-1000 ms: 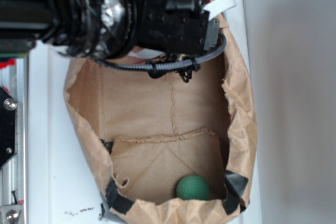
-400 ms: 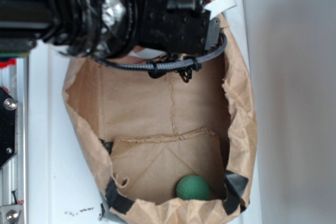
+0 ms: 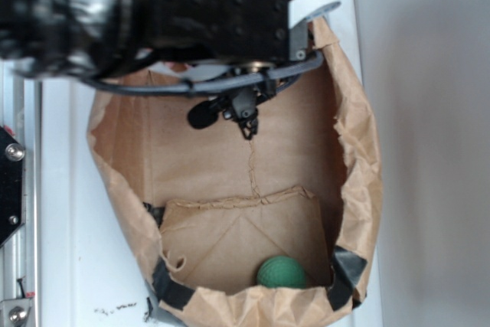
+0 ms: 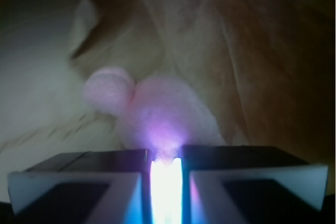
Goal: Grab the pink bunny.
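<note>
In the wrist view the pink bunny [image 4: 163, 114] lies right in front of my gripper [image 4: 166, 157], a blurred soft pink shape with a rounded lobe to its left. The two fingers [image 4: 105, 162] stand close together, and pink plush fills the narrow, brightly lit gap between them. The gripper is shut on the pink bunny. Brown paper lies behind the bunny. In the exterior view my black arm [image 3: 191, 13] covers the top of the paper bag [image 3: 354, 151], hiding both the fingers and the bunny.
A green textured ball [image 3: 282, 273] rests at the bag's lower end, on its folded bottom. The bag's crumpled walls rise on both sides. A grey cable [image 3: 230, 86] loops under the arm. A metal rail [image 3: 11, 189] runs along the left edge.
The arm has shifted and looks larger and blurred, as if it rose towards the camera. The cable and its black clip now hang lower over the bag. The green ball has not moved.
</note>
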Controlling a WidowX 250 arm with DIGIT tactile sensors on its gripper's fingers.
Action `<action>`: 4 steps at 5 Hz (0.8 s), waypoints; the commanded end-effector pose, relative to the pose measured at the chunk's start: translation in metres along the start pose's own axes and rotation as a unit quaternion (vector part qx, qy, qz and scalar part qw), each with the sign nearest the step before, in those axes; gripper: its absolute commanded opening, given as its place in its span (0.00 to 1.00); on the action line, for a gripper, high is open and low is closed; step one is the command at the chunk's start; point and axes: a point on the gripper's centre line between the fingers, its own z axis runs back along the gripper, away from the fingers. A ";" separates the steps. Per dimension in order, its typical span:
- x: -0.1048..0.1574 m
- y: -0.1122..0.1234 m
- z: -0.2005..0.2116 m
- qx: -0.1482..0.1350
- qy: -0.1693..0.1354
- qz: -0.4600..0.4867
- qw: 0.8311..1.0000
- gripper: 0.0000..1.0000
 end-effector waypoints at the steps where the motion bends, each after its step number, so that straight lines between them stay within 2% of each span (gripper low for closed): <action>1: -0.012 0.006 0.057 -0.071 -0.005 -0.042 0.997 0.00; 2: -0.011 0.006 0.059 -0.078 -0.009 -0.047 0.996 0.00; 4: -0.008 -0.011 0.067 -0.102 -0.008 -0.089 0.991 0.00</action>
